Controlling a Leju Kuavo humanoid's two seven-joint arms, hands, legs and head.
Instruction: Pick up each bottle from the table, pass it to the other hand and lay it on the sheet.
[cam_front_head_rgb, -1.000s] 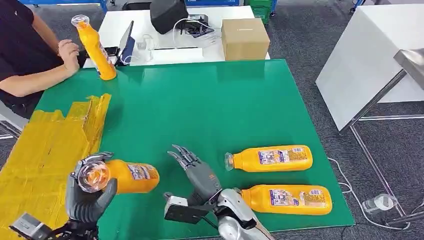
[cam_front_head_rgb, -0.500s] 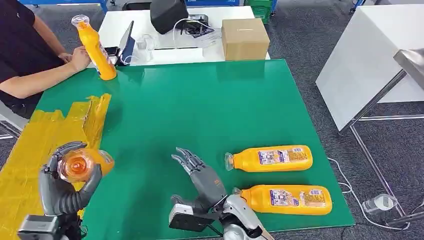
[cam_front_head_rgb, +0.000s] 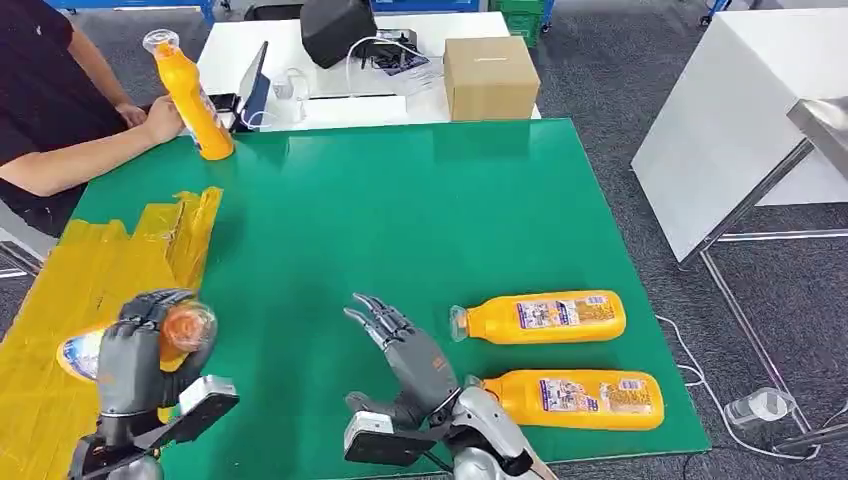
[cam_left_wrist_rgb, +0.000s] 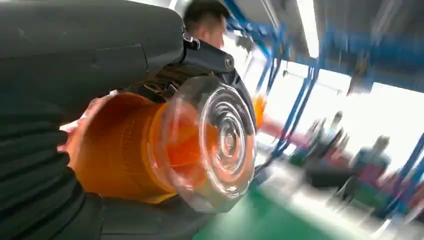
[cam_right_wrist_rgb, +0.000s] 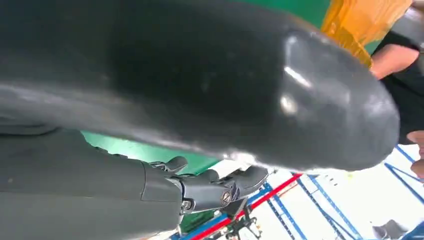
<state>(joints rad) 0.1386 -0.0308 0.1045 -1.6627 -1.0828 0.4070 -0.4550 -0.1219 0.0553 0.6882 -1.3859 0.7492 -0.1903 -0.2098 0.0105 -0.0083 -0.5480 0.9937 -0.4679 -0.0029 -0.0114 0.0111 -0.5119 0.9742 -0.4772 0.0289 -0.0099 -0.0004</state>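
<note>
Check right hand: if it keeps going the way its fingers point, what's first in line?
Nothing soon: the right hand points up-left over bare green table. Far along that line stands the upright bottle, though depth is unclear.

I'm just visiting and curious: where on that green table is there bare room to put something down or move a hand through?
The widest bare stretch is the middle of the green table, between the yellow sheet and the two lying bottles. It is crowded near those bottles, where the right hand hovers open, and over the sheet, where the left hand holds a bottle.
</note>
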